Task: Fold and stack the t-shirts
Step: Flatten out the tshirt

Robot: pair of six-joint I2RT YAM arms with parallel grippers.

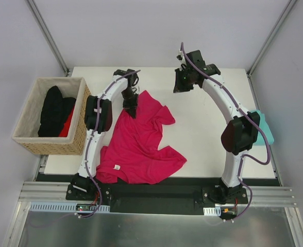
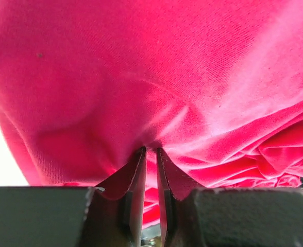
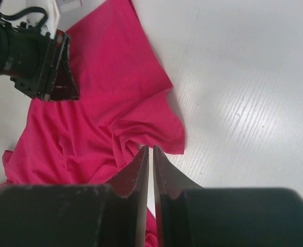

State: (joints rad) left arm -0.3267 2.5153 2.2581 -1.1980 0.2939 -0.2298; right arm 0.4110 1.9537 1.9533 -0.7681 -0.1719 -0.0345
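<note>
The crimson-pink t-shirt (image 1: 141,144) lies crumpled on the white table (image 1: 208,139), its white neck label (image 1: 117,167) near the front edge. My left gripper (image 1: 130,109) is shut on a fold at the shirt's far end; in the left wrist view the pink cloth (image 2: 141,77) fills the frame and bunches between the left gripper's (image 2: 150,150) narrow jaws. My right gripper (image 1: 180,85) hangs above the table's far side, shut and empty. In the right wrist view the right gripper (image 3: 150,149) is over the shirt's edge (image 3: 105,103). A teal t-shirt (image 1: 265,128) shows behind the right arm.
A woven wicker basket (image 1: 33,141) stands off the table's left edge, holding black and red cloth. The left gripper's body (image 3: 43,62) shows at the upper left of the right wrist view. Grey walls enclose the table.
</note>
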